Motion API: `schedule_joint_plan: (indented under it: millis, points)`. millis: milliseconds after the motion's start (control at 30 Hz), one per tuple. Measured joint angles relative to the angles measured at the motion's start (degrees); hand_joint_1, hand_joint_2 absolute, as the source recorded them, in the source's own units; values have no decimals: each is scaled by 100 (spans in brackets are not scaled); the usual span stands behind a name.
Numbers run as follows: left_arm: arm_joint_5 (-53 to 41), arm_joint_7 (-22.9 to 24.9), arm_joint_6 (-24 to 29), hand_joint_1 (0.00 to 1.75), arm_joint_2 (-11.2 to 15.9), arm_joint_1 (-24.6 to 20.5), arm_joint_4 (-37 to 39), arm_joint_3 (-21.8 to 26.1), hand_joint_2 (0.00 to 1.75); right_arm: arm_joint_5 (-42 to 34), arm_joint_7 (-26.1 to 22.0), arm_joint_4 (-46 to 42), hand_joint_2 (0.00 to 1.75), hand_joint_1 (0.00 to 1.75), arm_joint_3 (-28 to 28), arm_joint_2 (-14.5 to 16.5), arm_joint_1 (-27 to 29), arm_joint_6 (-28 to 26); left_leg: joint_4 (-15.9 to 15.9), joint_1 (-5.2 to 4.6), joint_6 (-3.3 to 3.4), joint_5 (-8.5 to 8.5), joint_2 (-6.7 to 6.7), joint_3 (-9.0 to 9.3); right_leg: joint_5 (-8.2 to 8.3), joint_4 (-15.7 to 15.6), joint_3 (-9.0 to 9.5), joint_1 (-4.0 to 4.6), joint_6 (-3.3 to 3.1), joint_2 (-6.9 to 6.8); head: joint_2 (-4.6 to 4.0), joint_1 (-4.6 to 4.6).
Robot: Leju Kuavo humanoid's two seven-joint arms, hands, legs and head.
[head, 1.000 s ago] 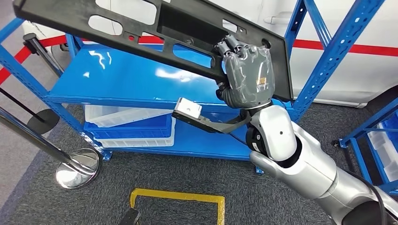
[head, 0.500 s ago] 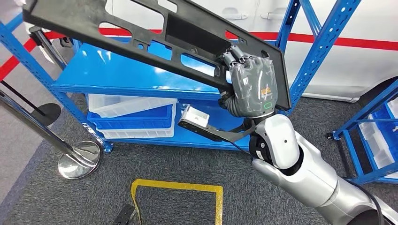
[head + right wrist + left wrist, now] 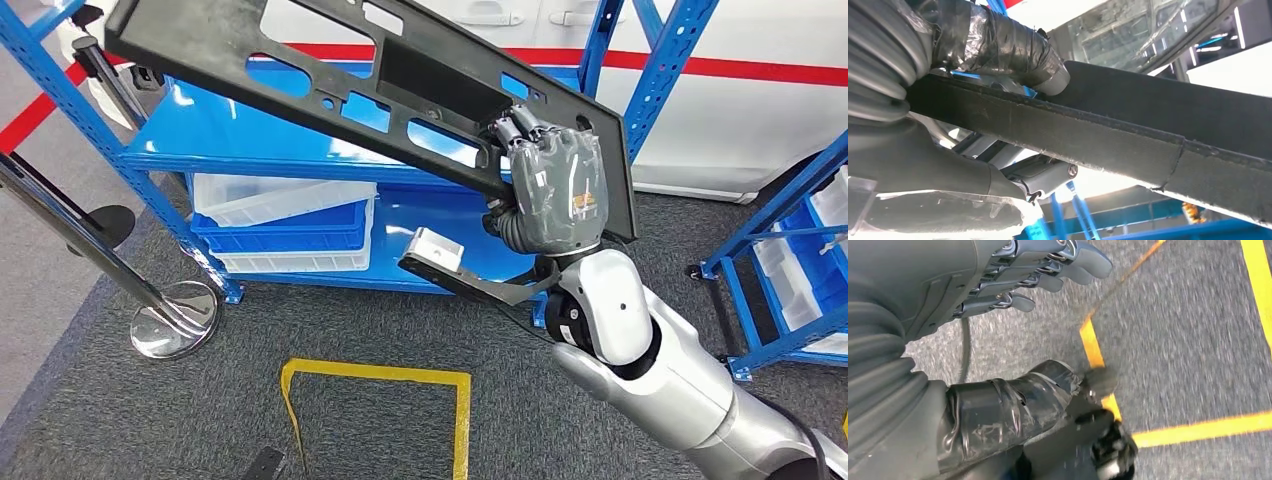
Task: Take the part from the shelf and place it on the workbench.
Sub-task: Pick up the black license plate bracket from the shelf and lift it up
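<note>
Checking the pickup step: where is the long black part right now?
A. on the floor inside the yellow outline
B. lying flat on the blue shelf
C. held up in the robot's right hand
C: the right hand grips the black part, which is lifted clear above the blue shelf.

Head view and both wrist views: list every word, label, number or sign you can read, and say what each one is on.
No text can be read in any view.
Orange sticker on the back of the right hand, which holds the black part: too small and blurred to read.
White block below that wrist: no print visible.
Yellow floor lines and red stripe on the white wall: plain markings, no characters.
</note>
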Motion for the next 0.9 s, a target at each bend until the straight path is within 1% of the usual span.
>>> schedule_joint_plan:
  millis: [33, 67, 100, 133, 167, 200, 233, 267, 300, 333, 367, 400, 433, 467, 500, 533, 567, 600, 633, 667, 700, 733, 767, 800, 833, 867, 900]
  points:
    - [0, -1, 0, 0, 3, 9, 0, 0, 175, 0, 2, -10, 175, 175, -2, -2, 0, 1, 131, 13, -38, -157, -2, -66, 57, -9, -56, -8, -44, -8, 0, -3]
    - [-1, -2, -1, 0, 5, 12, 0, 0, 175, 0, 3, -19, 175, 175, -4, -2, 0, 1, 351, 28, -70, -390, -3, -150, 116, -13, -120, -11, -74, -14, 0, -6]
    - [-1, -3, -2, 0, 5, 14, 0, 0, 175, 0, 3, -26, 175, 175, -5, -2, 1, 1, 667, 40, -98, -665, -3, -243, 173, -13, -189, -5, -91, -16, 0, -13]
    - [-1, -4, -1, 0, 5, 14, 0, 0, 175, 0, 3, -29, 175, 175, -5, -2, 3, 1, 1027, 48, -114, -893, -2, -327, 230, -11, -262, 4, -99, -17, 0, -15]
    - [0, -4, -1, 0, 5, 14, 0, -1, 175, 0, 3, -29, 175, 175, -6, -3, 7, 2, 1322, 52, -115, -1002, -3, -368, 286, -9, -335, 15, -102, -17, 0, -15]
    - [1, -4, 0, 0, 5, 16, 0, -1, 175, 0, 3, -30, 175, 175, -6, -3, 11, 2, 1489, 51, -104, -995, -5, -343, 343, -7, -411, 27, -104, -18, 0, -16]
    - [1, -4, 0, 0, 5, 16, 0, -1, 175, 0, 3, -29, 175, 175, -6, -4, 14, 2, 1467, 47, -77, -883, -7, -227, 400, -7, -486, 37, -104, -18, 0, -16]
    - [1, -4, 0, 0, 6, 15, 0, -1, 175, 0, 3, -30, 175, 175, -6, -4, 16, 2, 1250, 37, -38, -727, -9, -17, 457, -7, -555, 47, -104, -17, 0, -14]
    - [1, -4, 1, 0, 9, 10, 0, 0, 175, 0, 3, -34, 175, 175, -7, -4, 17, 1, 871, 18, 11, -642, -11, 265, 511, -8, -611, 49, -100, -16, 0, -14]
    - [1, -7, 3, 0, 13, 4, 0, 1, 175, 0, 3, -42, 175, 175, -10, -7, 18, 1, 432, -7, 53, -639, -13, 564, 564, -16, -652, 50, -86, -16, 0, -11]
    - [1, -11, 6, 0, 17, -1, 0, 1, 175, 0, 3, -50, 175, 175, -13, -10, 21, 1, 92, -35, 80, -661, -15, 785, 617, -39, -668, 39, -63, -18, 0, -10]
    - [2, -19, 10, 0, 22, -6, 0, 2, 175, 0, 3, -58, 175, 175, -16, -13, 23, 1, -144, -65, 104, -698, -18, 916, 670, -71, -667, 20, -32, -23, 0, -17]
    - [4, -28, 13, 0, 26, -11, 0, 2, 175, 0, 3, -63, 175, 175, -19, -15, 24, 1, -254, -93, 119, -683, -21, 958, 727, -116, -658, 1, 6, -27, 0, -26]
    - [8, -37, 16, 0, 28, -14, 0, 2, 175, 0, 2, -62, 175, 175, -19, -16, 26, 1, -313, -103, 141, -596, -19, 948, 778, -159, -649, -9, 42, -25, 0, -33]
    - [13, -45, 19, 0, 29, -18, 0, 2, 175, 0, 0, -60, 175, 175, -19, -20, 29, 0, -398, -102, 165, -508, -6, 952, 771, -170, -661, -13, 68, -22, 0, -43]
    - [18, -52, 20, 0, 30, -22, 0, 3, 175, 0, -1, -58, 175, 175, -19, -24, 32, 0, -483, -94, 193, -416, 10, 946, 669, -121, -688, -6, 89, -18, 0, -37]
    - [23, -59, 22, 0, 28, -22, 0, 3, 175, 0, -3, -55, 175, 175, -19, -28, 36, 0, -550, -78, 214, -318, 24, 921, 453, 42, -741, 5, 104, -14, 0, -30]
    - [27, -65, 22, 0, 27, -23, 0, 4, 175, 0, -7, -54, 175, 175, -19, -31, 39, 0, -567, -73, 228, -246, 35, 870, 167, 309, -808, 4, 113, -16, 0, -24]
    - [29, -69, 22, 0, 27, -22, 0, 4, 175, 0, -10, -53, 175, 175, -19, -32, 43, 0, -563, -73, 243, -187, 36, 791, -103, 643, -871, 4, 127, -16, 0, -18]
    - [31, -72, 23, 0, 27, -21, 0, 4, 175, 0, -14, -52, 175, 175, -19, -33, 47, 1, -538, -72, 241, -134, 36, 699, -269, 966, -913, -1, 145, -18, 0, -15]
    - [31, -74, 23, 0, 26, -19, 0, 4, 175, 0, -16, -52, 175, 175, -19, -33, 51, 2, -502, -68, 235, -89, 35, 600, -295, 1173, -899, -8, 162, -19, 0, -14]
    - [31, -75, 22, 0, 23, -17, 0, 4, 175, 0, -17, -51, 175, 175, -19, -34, 53, 4, -453, -60, 223, -49, 35, 493, -205, 1214, -807, -14, 180, -21, 0, -13]
    - [31, -76, 20, 0, 19, -15, 0, 4, 175, 0, -16, -51, 175, 175, -19, -35, 53, 7, -390, -47, 206, -16, 35, 383, -57, 1073, -630, -21, 198, -22, 0, -11]
    - [29, -76, 18, 0, 14, -14, 0, 4, 175, 0, -15, -52, 175, 175, -19, -37, 52, 11, -311, -35, 186, 7, 34, 279, 27, 781, -400, -30, 211, -21, 0, -11]
    - [27, -77, 16, 0, 11, -13, 0, 4, 175, 0, -12, -55, 175, 175, -19, -39, 51, 17, -229, -32, 162, 23, 32, 178, 19, 443, -161, -26, 217, -20, 0, -6]
    - [22, -79, 15, 0, 10, -11, 0, 4, 175, 0, -7, -61, 175, 175, -19, -42, 55, 22, -161, -33, 135, 41, 30, 110, -15, 190, 6, -16, 193, -16, 0, -4]
    - [17, -81, 15, 0, 10, -8, 0, 4, 175, 1, -2, -67, 175, 175, -20, -48, 55, 30, -112, -37, 107, 60, 27, 70, -84, 26, 98, -6, 164, -11, 0, 2]
